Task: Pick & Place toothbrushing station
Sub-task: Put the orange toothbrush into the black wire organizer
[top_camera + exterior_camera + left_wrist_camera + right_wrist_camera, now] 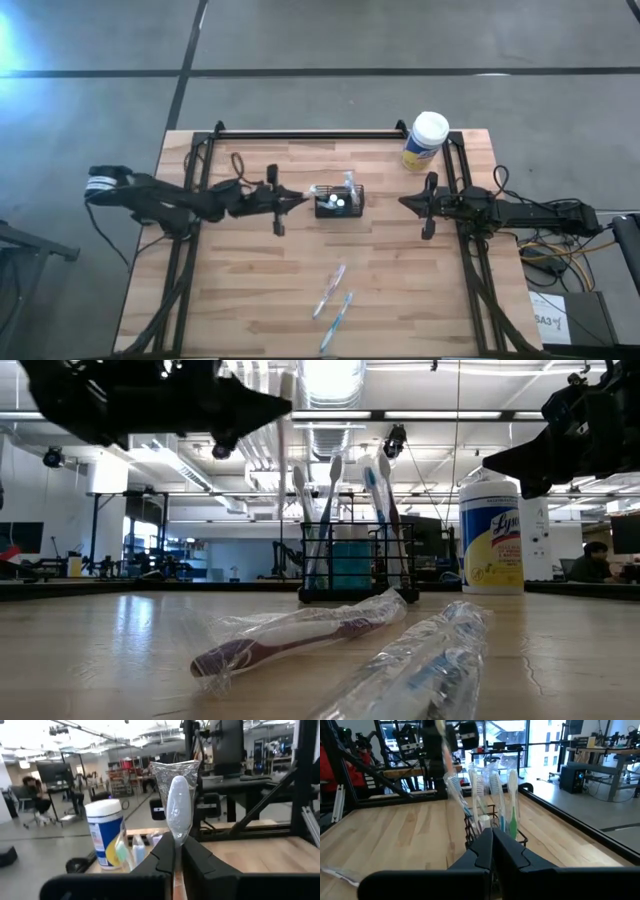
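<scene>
The black wire-mesh caddy (338,203) stands at the table's middle with several toothbrushes upright in it; it also shows in the low view (355,575) and the right wrist view (492,817). My left gripper (300,200) is just left of the caddy, shut on a plastic-wrapped toothbrush (178,805). My right gripper (405,203) is right of the caddy, shut and empty; it points at the caddy (492,845). Two more wrapped toothbrushes (330,290) (338,318) lie flat on the table nearer the front edge. My left gripper pinches the wrapped toothbrush between its two fingers, on the neck just below the head (177,840). The fingers come level from the table's left and lie across the brush. The brush stands upright, head up, lifted clear of the table (287,450).
A white-lidded yellow-and-blue canister (426,141) stands at the far right, behind my right gripper. The two wrapped toothbrushes lie in the near middle (300,640) (420,660). Bare wood lies to the caddy's near left and near right.
</scene>
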